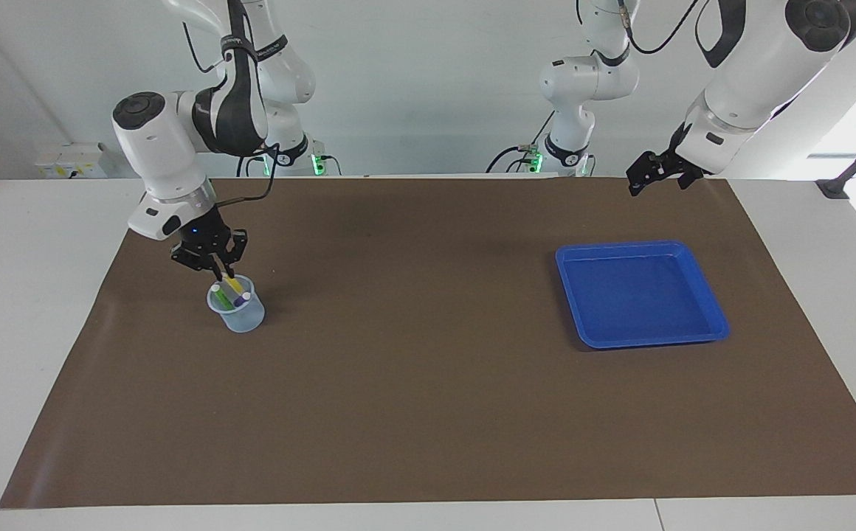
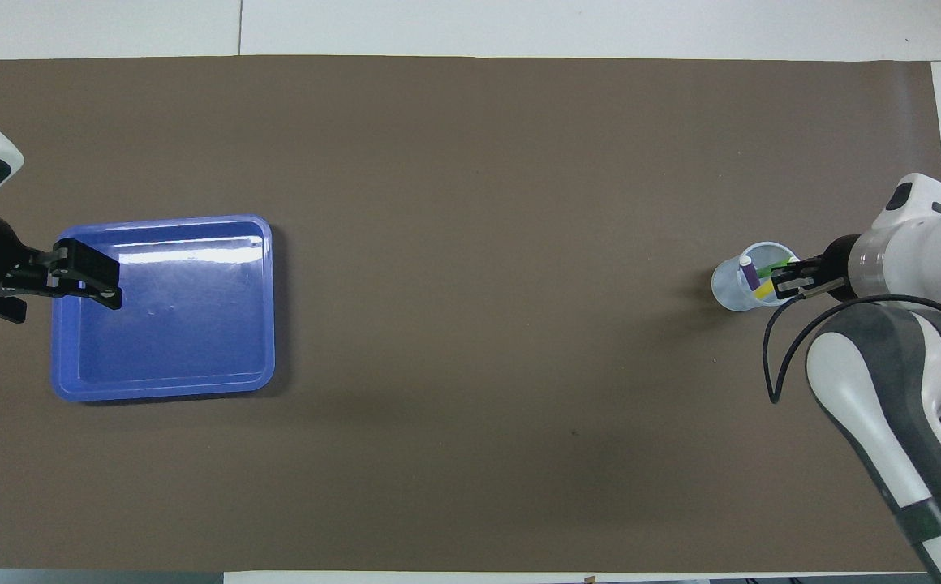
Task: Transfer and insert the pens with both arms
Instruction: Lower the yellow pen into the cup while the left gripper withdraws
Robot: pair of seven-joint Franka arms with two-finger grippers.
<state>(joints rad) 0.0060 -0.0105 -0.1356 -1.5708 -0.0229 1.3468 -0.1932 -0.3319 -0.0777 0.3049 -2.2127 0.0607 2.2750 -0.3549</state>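
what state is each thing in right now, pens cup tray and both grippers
yellow pen: in the cup, gripped
green pen: standing in cup
purple pen: standing in cup
cup: upright
blue tray: empty
right gripper: shut on yellow pen
left gripper: open, raised, waiting

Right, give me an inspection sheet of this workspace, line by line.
Surface: brown mat on white table.
Job's things: yellow pen, green pen and purple pen stand in clear cup.
Clutter: empty blue tray toward the left arm's end.
Grippers: right pincer shut on yellow pen over the cup; left pincer open, waiting, raised.
Cables: black cable loops off right arm.
Surroundings: two smaller arms with green lights.
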